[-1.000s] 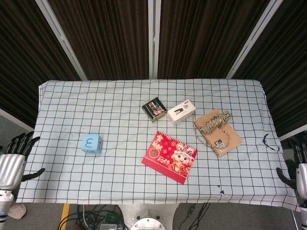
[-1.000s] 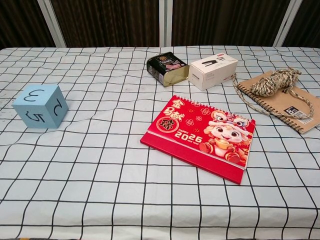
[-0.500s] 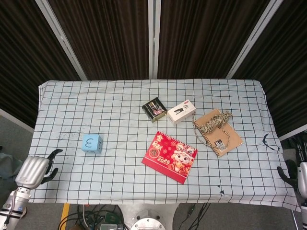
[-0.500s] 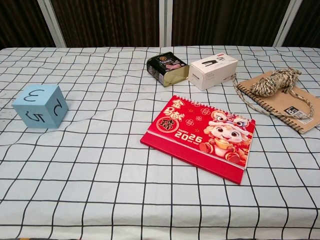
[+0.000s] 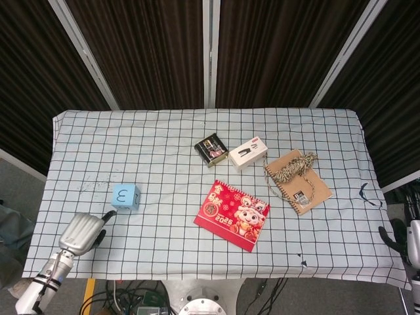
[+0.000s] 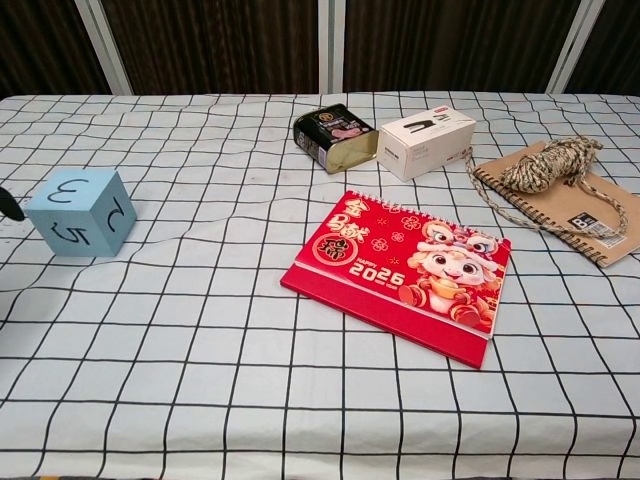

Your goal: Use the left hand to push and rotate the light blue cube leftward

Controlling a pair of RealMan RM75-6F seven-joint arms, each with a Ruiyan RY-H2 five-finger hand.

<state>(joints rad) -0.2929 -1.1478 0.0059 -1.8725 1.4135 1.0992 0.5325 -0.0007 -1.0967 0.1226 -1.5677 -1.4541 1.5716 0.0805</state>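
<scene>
The light blue cube (image 5: pixel 125 196), marked with dark numerals, sits on the checked cloth at the table's left side; the chest view has the cube (image 6: pixel 82 212) at the far left. My left hand (image 5: pixel 82 231) hovers over the front-left corner of the table, seen from its silver back, just short of the cube. One dark fingertip (image 5: pixel 109 214) reaches toward the cube's near-left corner without touching it. That fingertip (image 6: pixel 9 204) also pokes in at the chest view's left edge. My right hand (image 5: pixel 412 237) hangs off the table's right edge, holding nothing.
A red calendar (image 5: pixel 232 215) lies in the middle front. Behind it stand a dark tin (image 5: pixel 210 149) and a white box (image 5: pixel 248 152). A brown notebook (image 5: pixel 302 187) with a coil of rope (image 5: pixel 291 167) lies to the right. The table's left edge (image 5: pixel 47 190) is well away from the cube.
My left hand has swung in from beside the table's left edge to the front-left corner, close to the cube. The cube and the right hand have not moved.
</scene>
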